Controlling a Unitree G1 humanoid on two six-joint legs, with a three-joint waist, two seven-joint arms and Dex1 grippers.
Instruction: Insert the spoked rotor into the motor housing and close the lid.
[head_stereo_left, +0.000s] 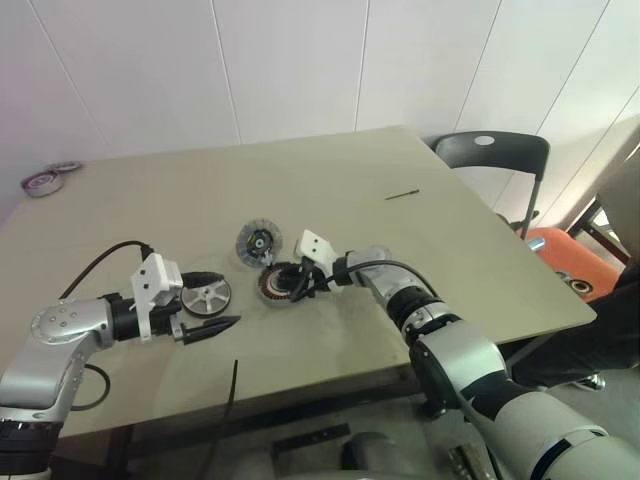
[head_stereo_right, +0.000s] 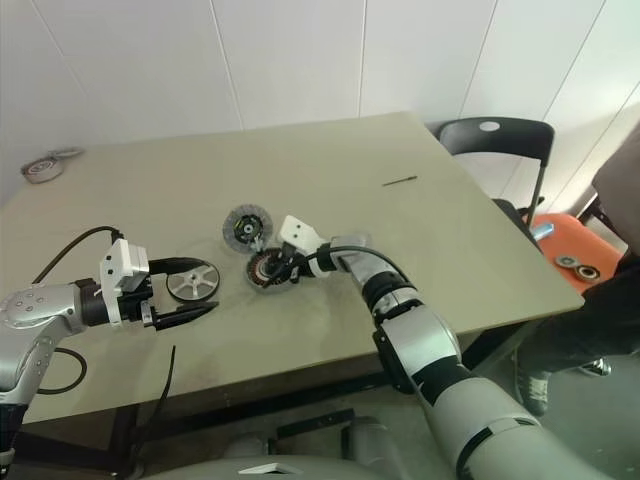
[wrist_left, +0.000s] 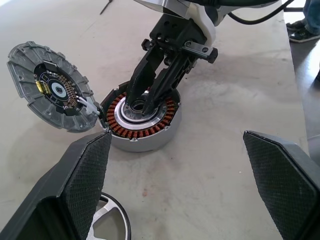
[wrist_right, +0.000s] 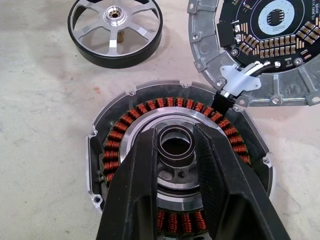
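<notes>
Closest to me is the left gripper (head_stereo_left: 205, 304), fingers spread wide with nothing between them, hanging just above the desk (head_stereo_left: 330, 190). Right by its fingertips the spoked rotor (head_stereo_left: 206, 296) lies flat on the desk, silver spokes up, dark rim around it.

Further in, the motor housing (wrist_right: 180, 170) sits roughly mid-desk with its ring of copper windings facing up. The right gripper (wrist_right: 176, 150) comes in from the right and pokes down into it, its two black fingers pulled in close on either side of the dark central hub ring. Looks clamped on that hub, though I can't swear the pads are actually touching it.

The lid (wrist_left: 50, 92) lies open just beside the housing, circuit board side up, joined to it by a short white cable and connector. Rotor, housing and lid are all near each other. Small dark stick (head_stereo_left: 401, 194) lies further back toward the right edge.
</notes>
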